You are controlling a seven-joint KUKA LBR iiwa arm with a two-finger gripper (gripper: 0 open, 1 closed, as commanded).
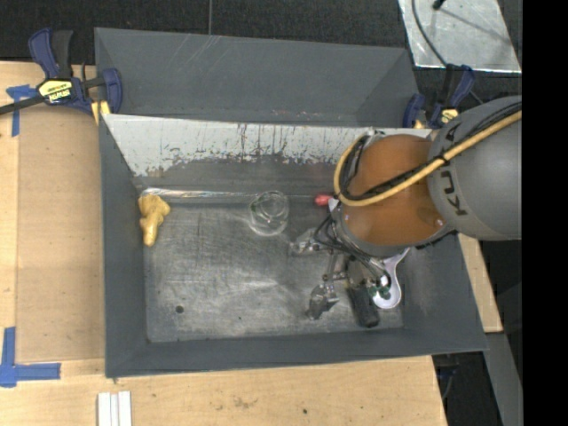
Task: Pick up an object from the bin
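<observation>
My gripper (342, 309) hangs low over the front right part of the bin floor. Its fingers stand apart, one metal tip further back and one nearer the front, and bare floor shows between them, so it is open. A white rounded thing with a green spot (390, 293) lies just right of a dark thing, partly hidden under the wrist. A small red thing (321, 200) lies by the back wall, behind the gripper. A clear round cup (268, 211) lies left of it.
A yellow toy-like figure (152, 215) lies in the back left corner, far from the gripper. The bin's middle and left floor is scuffed metal. The arm with its orange cover and yellow cable hangs over the right side.
</observation>
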